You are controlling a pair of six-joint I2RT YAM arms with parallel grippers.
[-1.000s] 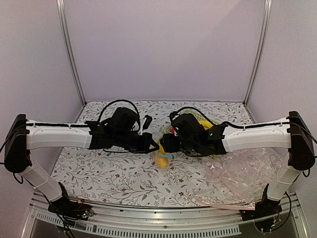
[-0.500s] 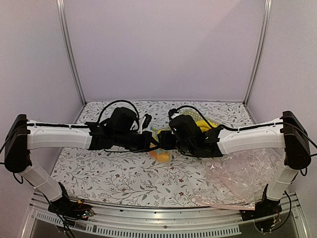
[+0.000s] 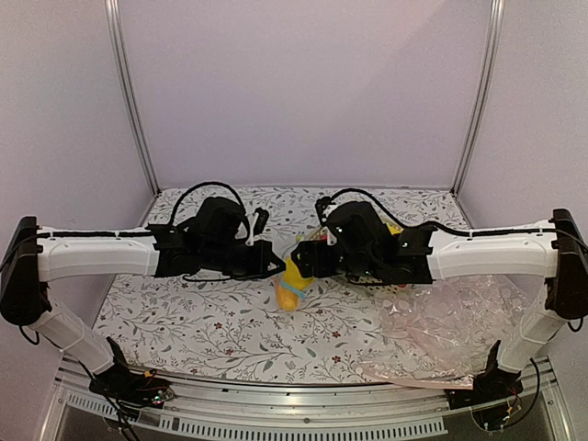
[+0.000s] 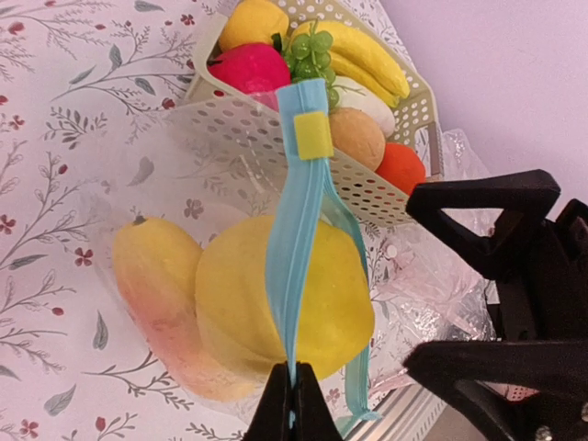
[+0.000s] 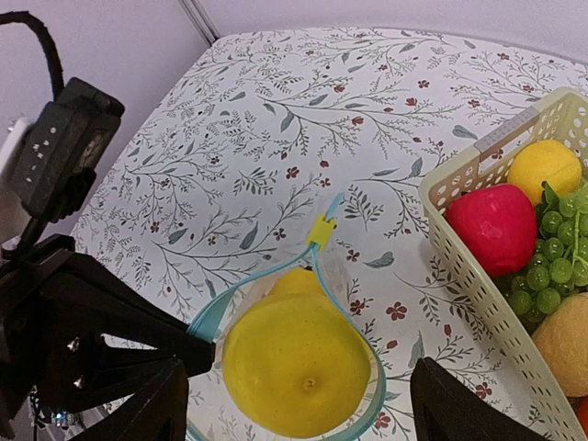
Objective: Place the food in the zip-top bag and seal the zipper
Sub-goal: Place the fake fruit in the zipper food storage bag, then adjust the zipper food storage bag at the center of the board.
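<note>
The limp, slippery zip-top bag (image 4: 165, 211) (food (image 5: 299, 367) already inside) hangs from the left gripper (image 4: 294, 404), clenched on the zipper (image 4: 299, 211); the right gripper (image 5: 296, 372), released, should pinch that stiffer zipper too.

One yellow fruit (image 5: 299, 363), one orange-yellow fruit (image 4: 161, 276), one zip-top bag (image 4: 230, 188), one basket (image 4: 367, 188), one plastic sheet (image 3: 450, 326).

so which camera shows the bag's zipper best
Left wrist: the blue zipper runs full length across the yellow fruit, slider at its far end. Right wrist shows it gaping around the fruit; top external shows only a blue strip.
</note>
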